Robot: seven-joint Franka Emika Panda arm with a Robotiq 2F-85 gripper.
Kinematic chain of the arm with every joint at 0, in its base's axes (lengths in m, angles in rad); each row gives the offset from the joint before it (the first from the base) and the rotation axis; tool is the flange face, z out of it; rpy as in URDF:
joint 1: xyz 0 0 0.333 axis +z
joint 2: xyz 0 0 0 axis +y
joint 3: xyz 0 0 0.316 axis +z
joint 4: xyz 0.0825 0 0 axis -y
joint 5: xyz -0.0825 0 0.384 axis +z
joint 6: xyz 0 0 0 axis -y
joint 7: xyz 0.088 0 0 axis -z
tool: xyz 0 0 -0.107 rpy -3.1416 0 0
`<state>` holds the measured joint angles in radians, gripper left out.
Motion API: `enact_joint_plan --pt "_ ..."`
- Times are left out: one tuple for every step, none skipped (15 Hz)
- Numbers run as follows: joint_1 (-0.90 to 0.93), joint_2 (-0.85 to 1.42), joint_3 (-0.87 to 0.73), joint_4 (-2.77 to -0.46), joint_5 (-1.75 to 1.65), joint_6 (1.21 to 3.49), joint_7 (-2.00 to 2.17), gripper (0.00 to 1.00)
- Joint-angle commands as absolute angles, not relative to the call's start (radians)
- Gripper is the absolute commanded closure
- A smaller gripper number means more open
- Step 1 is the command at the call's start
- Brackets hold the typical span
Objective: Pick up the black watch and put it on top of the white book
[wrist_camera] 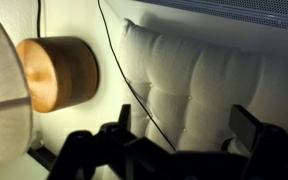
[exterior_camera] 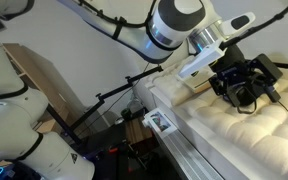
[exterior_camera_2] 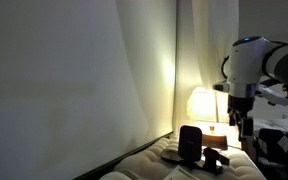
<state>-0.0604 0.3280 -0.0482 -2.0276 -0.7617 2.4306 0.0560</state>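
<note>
Watch cannot be identified with certainty; a small dark item [exterior_camera_2: 215, 160] is seen lying on the quilted surface [exterior_camera: 234, 135] near the lamp [exterior_camera_2: 202, 103]. The gripper [wrist_camera: 186, 128] is held above the surface with its fingers apart.

Lit lamp [exterior_camera_2: 202, 103] beside quilted mattress [wrist_camera: 214, 70]

Cream tufted mattress [exterior_camera: 224, 135]: black Robotiq gripper [exterior_camera: 246, 97] above it. Lamp with round wooden base [wrist_camera: 59, 72]: left of mattress in wrist view, thin black cable [wrist_camera: 129, 72] along the mattress edge between them. Black upright rectangular block [exterior_camera_2: 191, 142]: on mattress, before lamp; small dark object [exterior_camera_2: 214, 159] just right of it.
</note>
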Motion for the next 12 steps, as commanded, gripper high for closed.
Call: enact_joint_plan --pt "-0.084 0.351 -0.035 -2.035 -0.702 2.521 -0.169 0.0" --pt "-0.093 0.362 -0.03 -2.037 -0.68 2.555 -0.233 0.0" --pt "-0.102 0.372 -0.025 -2.037 -0.659 2.586 -0.299 0.0" --pt "-0.107 0.384 -0.022 -2.036 -0.644 2.608 -0.361 0.0" --pt "-0.109 0.395 -0.021 -2.031 -0.631 2.613 -0.406 0.0" --pt "-0.109 0.406 -0.024 -2.027 -0.627 2.623 -0.44 0.0" --pt "-0.108 0.417 -0.027 -2.021 -0.624 2.629 -0.468 0.0" --pt "-0.109 0.425 -0.026 -2.016 -0.615 2.626 -0.492 0.0" --pt "-0.108 0.431 -0.027 -2.014 -0.616 2.63 -0.51 0.0" --pt "-0.103 0.432 -0.029 -2.016 -0.621 2.631 -0.516 0.0" --pt "-0.103 0.427 -0.022 -2.027 -0.62 2.637 -0.539 0.0" --pt "-0.103 0.417 -0.014 -2.043 -0.621 2.645 -0.564 0.0"
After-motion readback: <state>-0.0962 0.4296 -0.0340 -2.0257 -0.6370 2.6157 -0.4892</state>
